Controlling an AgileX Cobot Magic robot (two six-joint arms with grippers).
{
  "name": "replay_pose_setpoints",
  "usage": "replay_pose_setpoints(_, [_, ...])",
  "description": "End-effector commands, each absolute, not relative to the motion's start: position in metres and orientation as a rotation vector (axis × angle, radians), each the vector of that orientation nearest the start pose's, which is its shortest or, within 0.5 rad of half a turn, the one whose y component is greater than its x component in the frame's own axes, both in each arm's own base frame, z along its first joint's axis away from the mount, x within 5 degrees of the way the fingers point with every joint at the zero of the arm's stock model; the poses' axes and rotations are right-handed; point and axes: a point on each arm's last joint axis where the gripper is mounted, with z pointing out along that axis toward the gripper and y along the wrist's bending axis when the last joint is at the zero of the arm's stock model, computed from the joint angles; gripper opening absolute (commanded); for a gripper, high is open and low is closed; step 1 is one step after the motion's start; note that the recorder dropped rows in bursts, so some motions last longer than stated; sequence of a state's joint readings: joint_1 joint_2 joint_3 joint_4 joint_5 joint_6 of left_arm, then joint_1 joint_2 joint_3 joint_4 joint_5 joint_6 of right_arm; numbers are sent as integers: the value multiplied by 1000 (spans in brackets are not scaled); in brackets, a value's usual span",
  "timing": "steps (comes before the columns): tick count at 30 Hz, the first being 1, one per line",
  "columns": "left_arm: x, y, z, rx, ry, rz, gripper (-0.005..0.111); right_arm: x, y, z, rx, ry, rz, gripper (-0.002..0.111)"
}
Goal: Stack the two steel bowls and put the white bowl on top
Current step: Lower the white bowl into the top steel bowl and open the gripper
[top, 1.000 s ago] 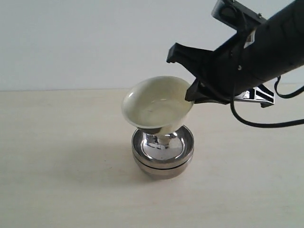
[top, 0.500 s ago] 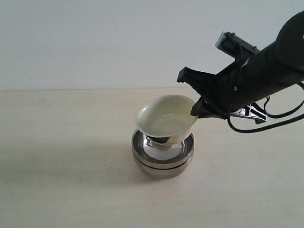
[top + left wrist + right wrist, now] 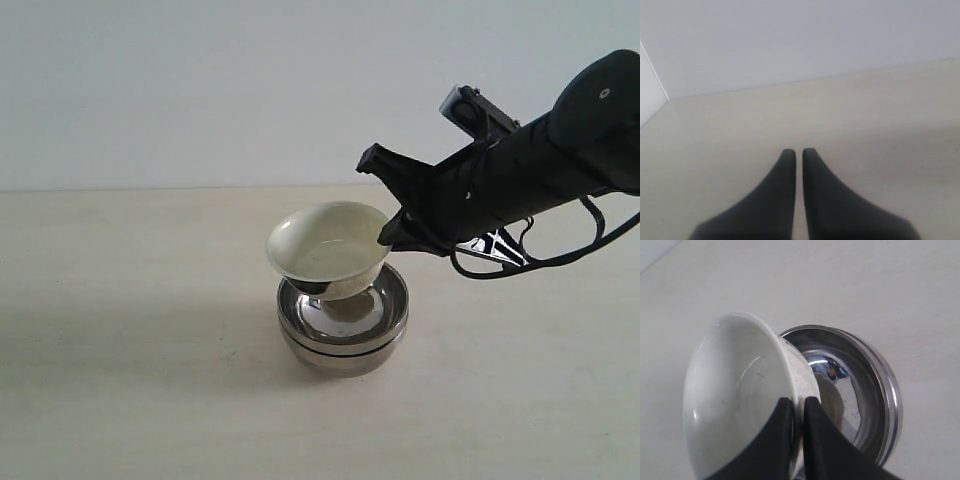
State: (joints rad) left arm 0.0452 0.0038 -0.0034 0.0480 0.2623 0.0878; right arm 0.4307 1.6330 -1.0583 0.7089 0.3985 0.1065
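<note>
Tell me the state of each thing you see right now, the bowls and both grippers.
white bowl: tilted, pinched at its rim, low over the stack, not yet seated level.
two steel bowls: nested one inside the other, upright on the table.
right gripper: shut on the white bowl's rim.
left gripper: shut, holding nothing.

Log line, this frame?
steel bowls: stacked | white bowl: tilted over stack | right end effector: shut on rim | left end effector: shut, empty
</note>
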Motion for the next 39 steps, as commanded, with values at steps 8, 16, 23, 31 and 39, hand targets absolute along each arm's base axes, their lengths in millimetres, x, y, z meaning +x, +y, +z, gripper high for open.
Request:
replay_pose_setpoints(8, [55,4,190,53,1740,131,4,310,166,243,304,2476,844,0])
replay_pose_setpoints(16, [55,4,190,53,1740,131,4,312,167,231,298,2514,820,0])
replay_pose_setpoints(23, [55,4,190,53,1740,131,4,317,167,223,299,2510,796,0])
replay_pose_setpoints(31, [55,4,190,53,1740,131,4,317,167,223,297,2517,798,0])
replay_pose_setpoints(39, [55,4,190,53,1740,131,4,315,168,222,304,2532,805,0])
